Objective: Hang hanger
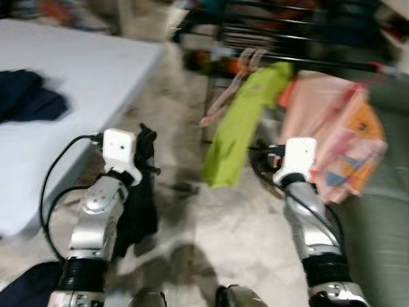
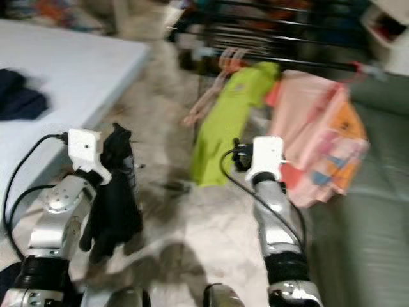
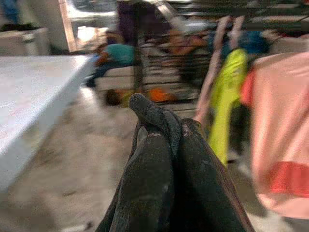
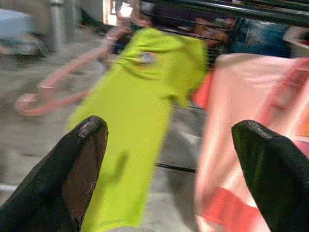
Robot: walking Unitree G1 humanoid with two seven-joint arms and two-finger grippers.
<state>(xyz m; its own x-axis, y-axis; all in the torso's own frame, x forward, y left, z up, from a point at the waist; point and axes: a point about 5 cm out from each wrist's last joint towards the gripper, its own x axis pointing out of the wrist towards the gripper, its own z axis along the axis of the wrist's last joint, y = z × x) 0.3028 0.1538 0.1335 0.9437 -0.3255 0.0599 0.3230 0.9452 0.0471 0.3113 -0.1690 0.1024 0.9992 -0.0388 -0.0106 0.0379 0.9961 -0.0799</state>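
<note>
Lime-green shirt (image 1: 241, 125) hangs on the black rack (image 1: 300, 38) far right, beside a pink garment (image 1: 332, 137) and empty pink hangers (image 1: 225, 96); a white desk (image 1: 77, 83) stands left. Left wrist view: the left pincer (image 3: 166, 140) is closed on a dark garment (image 3: 159, 183). Right wrist view: the right pincer (image 4: 169, 140) spreads wide, holding nothing, facing the shirt.

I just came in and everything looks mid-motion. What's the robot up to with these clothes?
The robot stands facing a black clothes rail where a lime-green shirt and a peach-pink printed garment hang beside empty pink hangers. Its left gripper is shut on a dark black garment that hangs down from it. Its right gripper is open and empty, raised toward the hanging clothes. Nothing dark is on the rail yet.
</note>
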